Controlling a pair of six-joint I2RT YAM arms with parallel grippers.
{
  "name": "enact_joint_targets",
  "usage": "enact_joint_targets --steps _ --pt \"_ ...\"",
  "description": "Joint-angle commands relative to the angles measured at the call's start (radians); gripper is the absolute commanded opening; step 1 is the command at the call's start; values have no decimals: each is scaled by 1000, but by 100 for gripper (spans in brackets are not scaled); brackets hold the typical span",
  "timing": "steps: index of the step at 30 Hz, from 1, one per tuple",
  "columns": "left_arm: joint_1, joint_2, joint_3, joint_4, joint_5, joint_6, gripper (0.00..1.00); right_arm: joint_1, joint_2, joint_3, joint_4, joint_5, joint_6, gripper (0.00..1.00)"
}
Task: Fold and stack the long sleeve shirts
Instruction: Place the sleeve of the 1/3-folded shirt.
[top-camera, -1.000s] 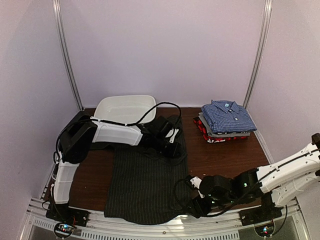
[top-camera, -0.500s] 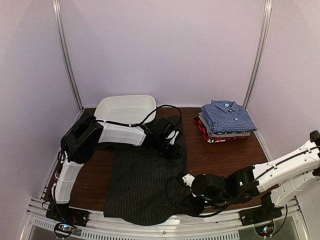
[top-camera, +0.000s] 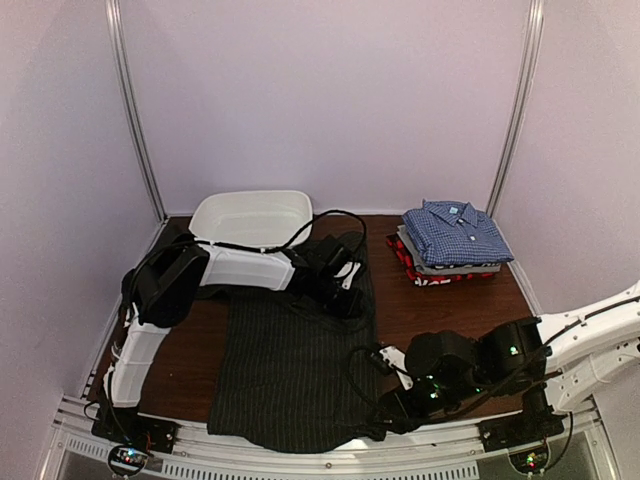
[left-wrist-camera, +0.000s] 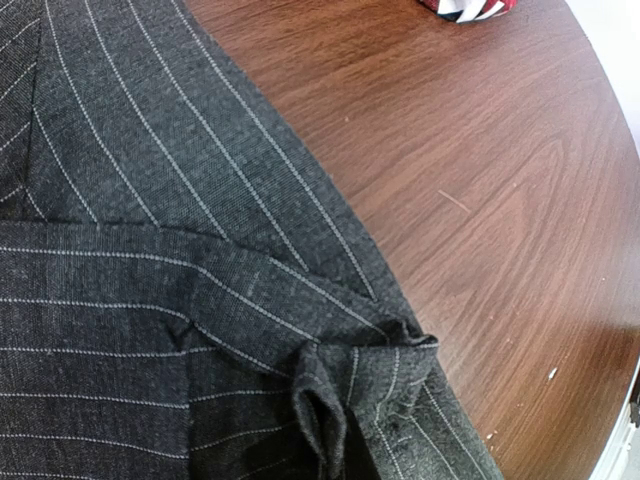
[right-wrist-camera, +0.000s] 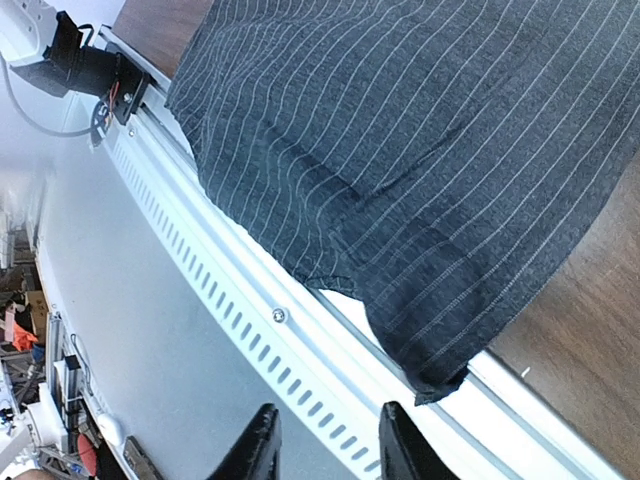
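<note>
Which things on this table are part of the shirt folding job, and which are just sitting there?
Part of the job:
black pinstriped shirt, spread on the table
folded shirt stack, a blue checked one on top

Just sitting there:
white tub, at the far edge

Overhead view: a fixed camera high behind both arms, angled down and forward across the whole desk (top-camera: 440, 300) to the back wall. Left wrist view: very close, looking down on the right edge of the black pinstriped shirt (left-wrist-camera: 150, 150) and the bare wood beside it. Right wrist view: close, looking past the right pincer (right-wrist-camera: 322, 445) at the shirt's near hem and the metal rail (right-wrist-camera: 250, 310). All three views share this shirt.
</note>
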Motion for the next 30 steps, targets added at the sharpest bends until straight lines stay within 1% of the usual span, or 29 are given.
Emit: enact_joint_targets --steps 1,4,6,10,13,15,20,22,26,28,30 --pt "3 55 2 -55 -20 25 0 6 -42 23 -79 28 20 41" --pt "3 55 12 -55 -13 28 0 -3 2 44 -92 90 1 43" --pt "3 53 18 -60 -12 31 0 -24 33 38 -73 110 -9 38" --pt "3 53 22 -68 -14 36 0 -74 113 -18 62 82 -31 28" --pt "3 52 26 -72 -21 38 0 -75 194 -57 145 39 -29 19" --pt "4 54 28 -75 -24 41 0 -55 237 -75 191 -3 -17 17" --pt "5 57 34 -78 -28 44 0 42 246 -83 166 -17 15 16" --pt "5 59 36 -79 -27 45 0 79 234 -87 148 -21 21 18" --pt "4 61 47 -87 -25 50 0 88 213 -104 125 -20 32 22" --pt "4 58 67 -111 -28 59 0 86 195 -77 91 10 30 23" --pt "4 43 90 -135 -33 74 0 76 165 -35 49 52 21 27"
